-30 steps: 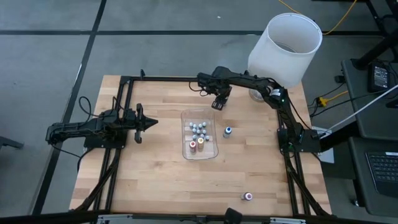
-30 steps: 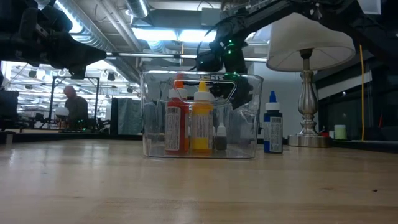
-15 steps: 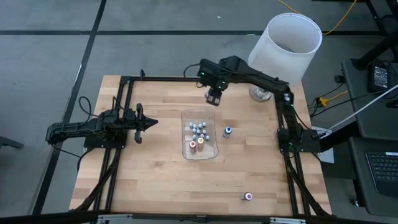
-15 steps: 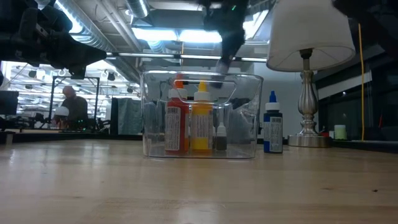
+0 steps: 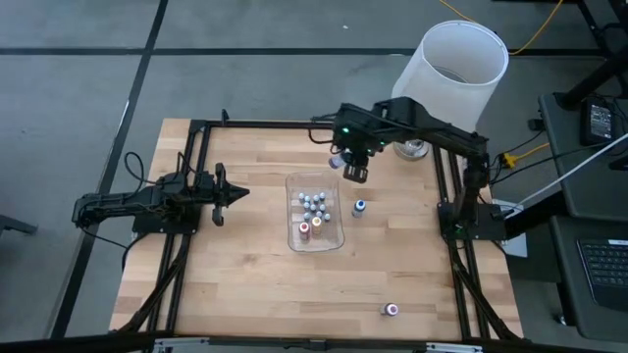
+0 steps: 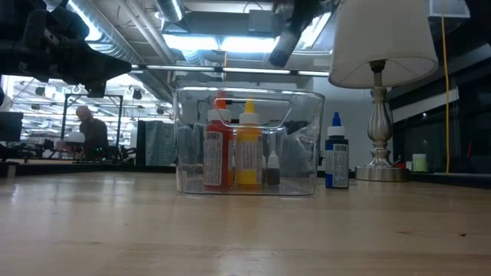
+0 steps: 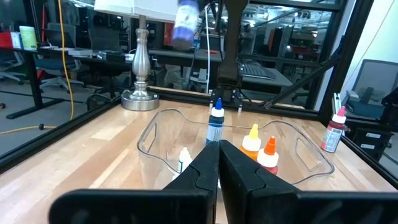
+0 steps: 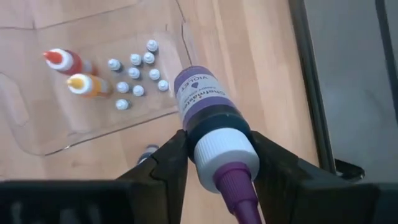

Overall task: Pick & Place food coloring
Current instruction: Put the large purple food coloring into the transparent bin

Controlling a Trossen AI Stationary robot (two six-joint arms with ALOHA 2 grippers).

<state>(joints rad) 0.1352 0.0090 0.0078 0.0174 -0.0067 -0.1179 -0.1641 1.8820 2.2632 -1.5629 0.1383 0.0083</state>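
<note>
Lamp (image 5: pixel 450 74) (white shade) beside right gripper (image 5: pixel 354 171), behind tray (image 5: pixel 337 241).

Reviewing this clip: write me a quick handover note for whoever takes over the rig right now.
Right hand: shut on the violet bottle, carried in the air near the far edge of the clear tray.
Left hand: shut, holding nothing, waiting at the table's left side.
In the tray: the red bottle, the orange bottle and a cluster of small white-capped bottles.
On the table: the blue bottle just right of the tray; the red-capped bottle near the front right.
Left to do: set the violet bottle in the tray, then likely fetch the two loose ones.
</note>
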